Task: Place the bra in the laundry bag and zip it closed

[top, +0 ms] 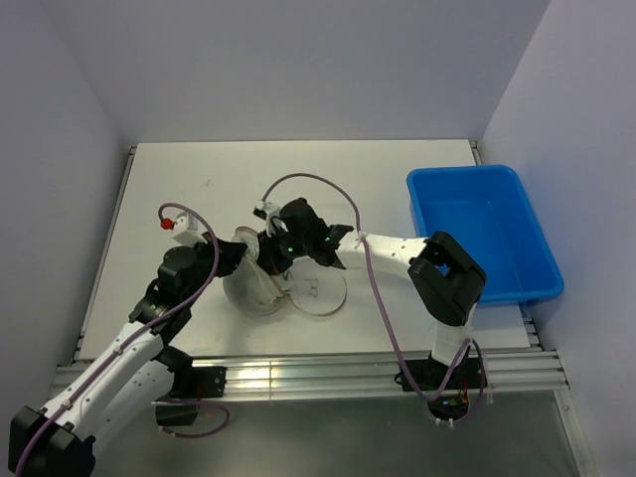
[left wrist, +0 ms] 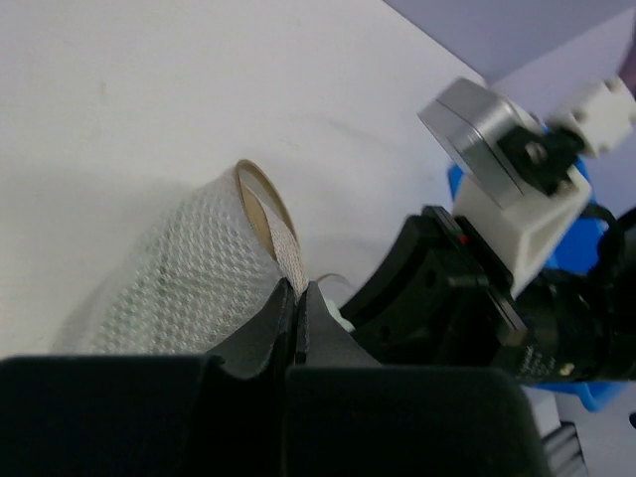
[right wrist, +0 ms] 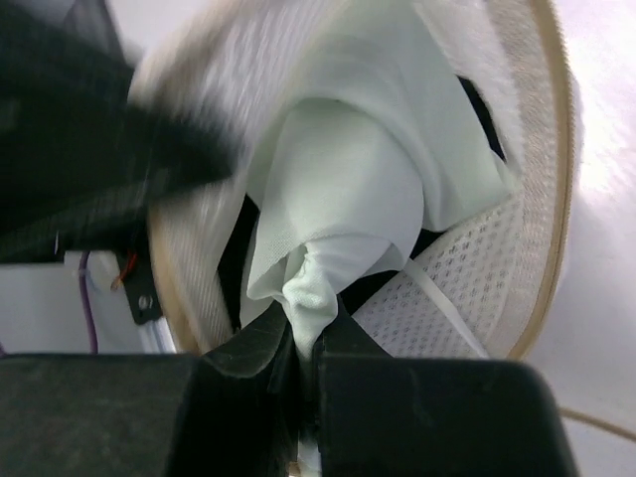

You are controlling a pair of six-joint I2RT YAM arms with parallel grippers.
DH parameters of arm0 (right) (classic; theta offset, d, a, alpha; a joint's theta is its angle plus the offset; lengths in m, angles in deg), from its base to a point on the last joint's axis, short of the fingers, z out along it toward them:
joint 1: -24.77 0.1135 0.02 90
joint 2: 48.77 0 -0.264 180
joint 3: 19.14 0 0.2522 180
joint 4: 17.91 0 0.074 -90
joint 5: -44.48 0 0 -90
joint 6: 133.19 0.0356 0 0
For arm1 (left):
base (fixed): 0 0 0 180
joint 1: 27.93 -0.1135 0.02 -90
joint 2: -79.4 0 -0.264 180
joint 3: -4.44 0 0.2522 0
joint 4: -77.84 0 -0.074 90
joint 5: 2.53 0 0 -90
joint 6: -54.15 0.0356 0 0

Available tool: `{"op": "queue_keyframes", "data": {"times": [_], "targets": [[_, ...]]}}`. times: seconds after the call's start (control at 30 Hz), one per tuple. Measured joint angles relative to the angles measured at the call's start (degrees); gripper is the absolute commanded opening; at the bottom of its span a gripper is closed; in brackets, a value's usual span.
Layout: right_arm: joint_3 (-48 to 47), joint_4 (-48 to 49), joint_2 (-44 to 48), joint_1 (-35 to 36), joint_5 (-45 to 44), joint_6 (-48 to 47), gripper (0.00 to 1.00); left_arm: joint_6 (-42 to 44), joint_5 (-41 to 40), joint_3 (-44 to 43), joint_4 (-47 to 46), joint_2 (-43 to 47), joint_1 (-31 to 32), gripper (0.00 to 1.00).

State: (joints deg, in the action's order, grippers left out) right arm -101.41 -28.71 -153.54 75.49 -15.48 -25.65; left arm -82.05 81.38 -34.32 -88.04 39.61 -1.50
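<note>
One laundry bag [top: 248,290] sits mid-table toward the near edge, its lid [top: 318,290] flat beside it. One bra [right wrist: 348,189] fills its mouth, pinched by the right gripper [right wrist: 308,330]. The left gripper [left wrist: 299,298] pinches the bag's rim. One blue bin [top: 462,172] hugs the right edge, and the table [top: 199,179] lies open behind

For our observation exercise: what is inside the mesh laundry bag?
The pale bra bunches in the open mouth of the laundry bag, pinched by the right gripper. Its folds hide the bag's bottom and whatever lies beneath.
</note>
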Motion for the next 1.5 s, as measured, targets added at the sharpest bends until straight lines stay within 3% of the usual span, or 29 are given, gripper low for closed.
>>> {"op": "queue_keyframes", "data": {"times": [0.13,0.43,0.7,0.77,0.93,0.97,1.03,1.07,1.17,1.5], "targets": [[-1.95,-2.19,-0.02,0.2,-6.51,5.42,0.0,-0.61,5.75,3.65,-5.6,0.96,0.0,0.0],[0.66,1.77,-3.17,2.84,-25.7,20.94,0.0,-1.6,11.02,6.84,-6.54,9.88,0.0,0.0],[3.89,2.78,0.13,3.93,-36.68,24.59,0.03,-4.26,12.87,10.43,-5.16,13.86,-0.02,0.0],[3.98,2.69,1.33,3.96,-38.36,24.61,0.11,-4.68,13.22,10.99,-5.35,14.16,0.0,0.0],[3.89,3.91,0.07,5.09,-40.41,25.68,0.19,-5.81,14.45,12.09,-7.98,12.2,0.0,0.0],[3.69,3.96,-0.85,5.42,-40.41,26.01,0.35,-5.88,14.62,12.37,-8.63,11.67,0.0,0.0],[3.63,3.67,-2.14,5.77,-40.57,26.51,0.49,-6.03,14.73,12.94,-9.11,11.02,0.0,0.0],[3.72,3.26,-2.29,5.95,-40.79,26.18,0.67,-6.05,14.73,13.25,-9.09,10.93,-0.02,0.0],[4.07,1.9,-0.96,6.14,-41.53,24.7,0.84,-6.03,14.69,13.64,-8.79,11.47,0.0,0.0],[4.07,-5.9,14.8,4.28,-38.23,16.52,0.96,-5.49,13.7,13.64,-8.63,11.82,0.0,0.0]]}}
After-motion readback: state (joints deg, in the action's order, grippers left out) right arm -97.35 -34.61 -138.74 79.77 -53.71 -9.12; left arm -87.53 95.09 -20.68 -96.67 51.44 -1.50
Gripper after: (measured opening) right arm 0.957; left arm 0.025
